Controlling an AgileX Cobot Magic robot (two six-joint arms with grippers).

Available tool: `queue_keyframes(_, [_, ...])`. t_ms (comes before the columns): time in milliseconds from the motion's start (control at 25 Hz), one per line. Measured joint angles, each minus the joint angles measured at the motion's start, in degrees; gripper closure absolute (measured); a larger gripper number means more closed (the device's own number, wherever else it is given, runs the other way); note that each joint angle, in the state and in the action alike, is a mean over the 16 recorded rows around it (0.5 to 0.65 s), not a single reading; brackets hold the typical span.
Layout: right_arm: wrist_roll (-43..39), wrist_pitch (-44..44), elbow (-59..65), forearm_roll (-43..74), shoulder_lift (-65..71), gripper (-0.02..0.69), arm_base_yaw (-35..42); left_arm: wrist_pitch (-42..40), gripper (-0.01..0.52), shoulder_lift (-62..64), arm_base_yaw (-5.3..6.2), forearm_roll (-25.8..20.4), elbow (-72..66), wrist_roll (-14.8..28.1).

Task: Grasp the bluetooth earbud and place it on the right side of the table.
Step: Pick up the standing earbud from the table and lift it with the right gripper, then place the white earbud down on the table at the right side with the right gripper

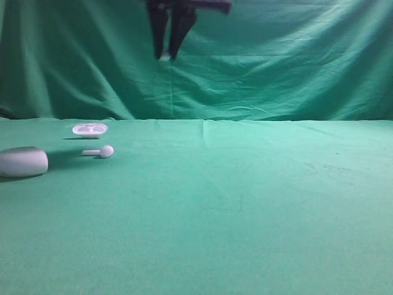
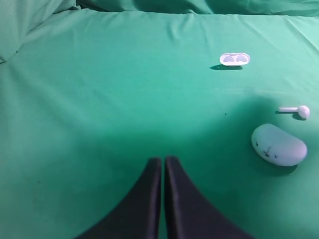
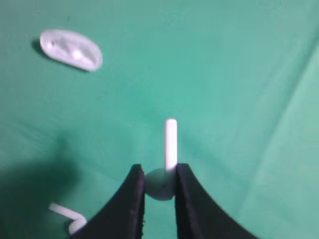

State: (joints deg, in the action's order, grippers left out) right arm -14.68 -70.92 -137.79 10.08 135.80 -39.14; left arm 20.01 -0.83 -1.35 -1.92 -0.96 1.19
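Bluetooth earbud [image 3: 169, 164], glossy white with a smooth stem, sits pinched in our right gripper [image 3: 159, 183], high above the green cloth table [image 1: 245, 203]. Left of it lie a shallow white oval tray [image 1: 89, 129], a second long-stemmed white earbud [image 1: 100, 151] and a smooth pale pebble-shaped case [image 1: 23, 161]. Only the left wrist view shows our left gripper [image 2: 163, 167], its jaws together.

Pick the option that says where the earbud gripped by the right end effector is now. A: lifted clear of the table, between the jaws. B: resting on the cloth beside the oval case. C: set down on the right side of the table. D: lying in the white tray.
A: the right end effector pinches the bluetooth earbud between its jaws, and the high view shows it raised well above the table.
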Motion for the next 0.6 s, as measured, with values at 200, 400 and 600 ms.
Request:
queue_keyframes(200, [0.32,-0.74,2.94,0.06,-6.96,0.545,3.76,0.00,0.514,0.00,0.00,0.00,0.00,0.00])
queue_keyframes(400, [0.95,-0.81,11.91,-0.06,-16.20,0.545,8.72,0.00,0.514,0.00,0.00,0.00,0.00,0.00])
queue_keyframes(600, [1.59,1.53,27.67,-0.06,-27.16,0.545,13.86,0.00,0.514,0.00,0.00,0.00,0.00,0.00])
